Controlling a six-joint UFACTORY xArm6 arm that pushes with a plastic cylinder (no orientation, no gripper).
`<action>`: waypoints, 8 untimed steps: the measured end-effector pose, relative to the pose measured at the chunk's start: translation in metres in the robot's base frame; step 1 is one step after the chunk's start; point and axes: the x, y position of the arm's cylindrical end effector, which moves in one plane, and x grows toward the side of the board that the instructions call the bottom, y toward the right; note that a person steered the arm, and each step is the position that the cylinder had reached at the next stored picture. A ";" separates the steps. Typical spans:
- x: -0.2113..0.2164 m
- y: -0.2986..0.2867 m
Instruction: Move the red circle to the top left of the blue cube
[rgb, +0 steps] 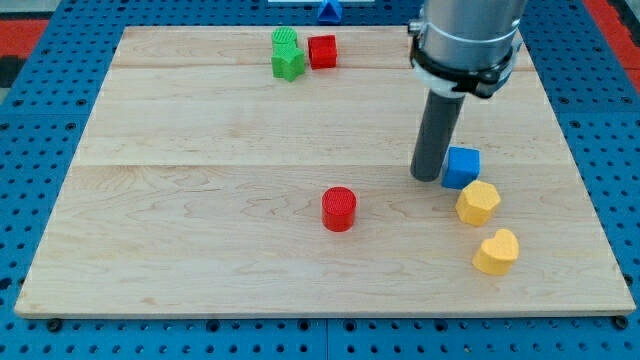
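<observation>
The red circle is a short red cylinder on the wooden board, a little below the middle. The blue cube sits to its right and slightly higher, at the view's right. My tip is down on the board right beside the blue cube's left face, touching or nearly so. The tip is well to the right of the red circle and a little above it. The rod rises from the tip to the grey arm body at the view's top.
A yellow hexagon block lies just below the blue cube, and a yellow heart-shaped block below that. At the top, two green blocks sit beside a red cube. A blue block lies off the board's top edge.
</observation>
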 end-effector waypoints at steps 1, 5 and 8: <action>0.022 -0.018; 0.069 -0.102; -0.009 -0.071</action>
